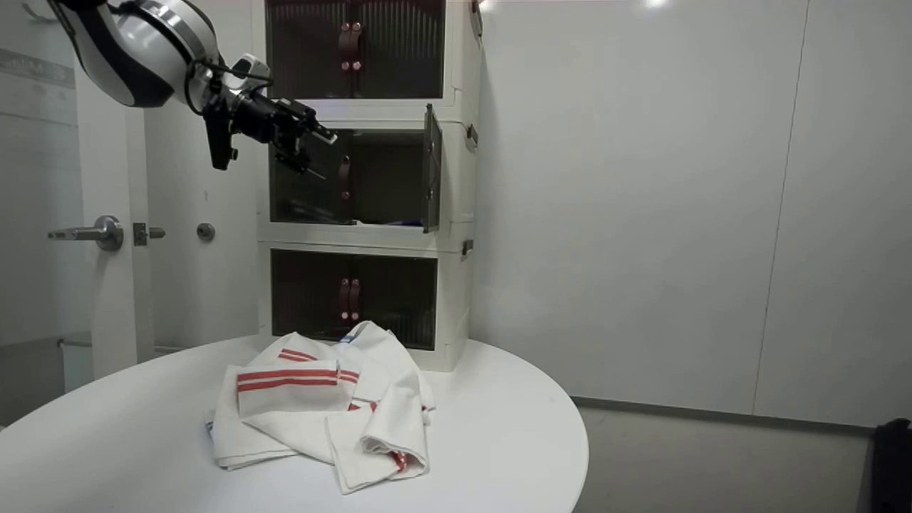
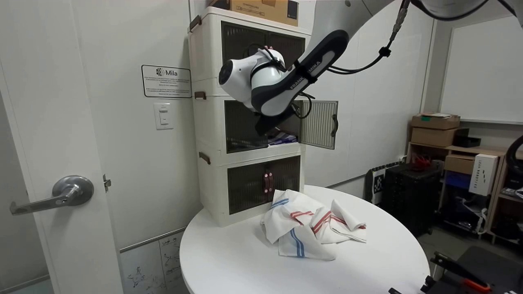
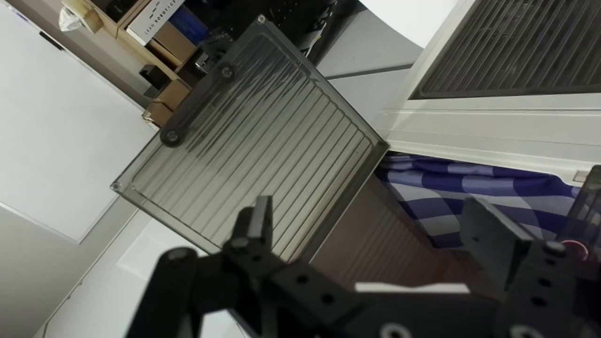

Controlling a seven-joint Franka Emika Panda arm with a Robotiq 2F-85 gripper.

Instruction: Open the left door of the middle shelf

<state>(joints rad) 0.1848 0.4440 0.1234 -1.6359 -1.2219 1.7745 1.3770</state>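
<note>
1. Dark, see-through left door [image 1: 299, 203] appears closed in the left half of the middle shelf [image 1: 320, 233], tall white cabinet [image 1: 457, 299]. Tool [image 3: 368, 211] near it, spread wide, nothing held.
2. Risk, as judged: closing off-line would miss the slim brown strap handle [image 1: 345, 178]; reaching too deep could snag the blue-and-white checked cloth [image 3: 446, 188] inside.
3. Ribbed translucent right door [image 2: 320, 124], swung outward, bares the left door's free edge but bounds travel that side; the white robot arm [image 2: 276, 104] may obstruct the swing.
</note>
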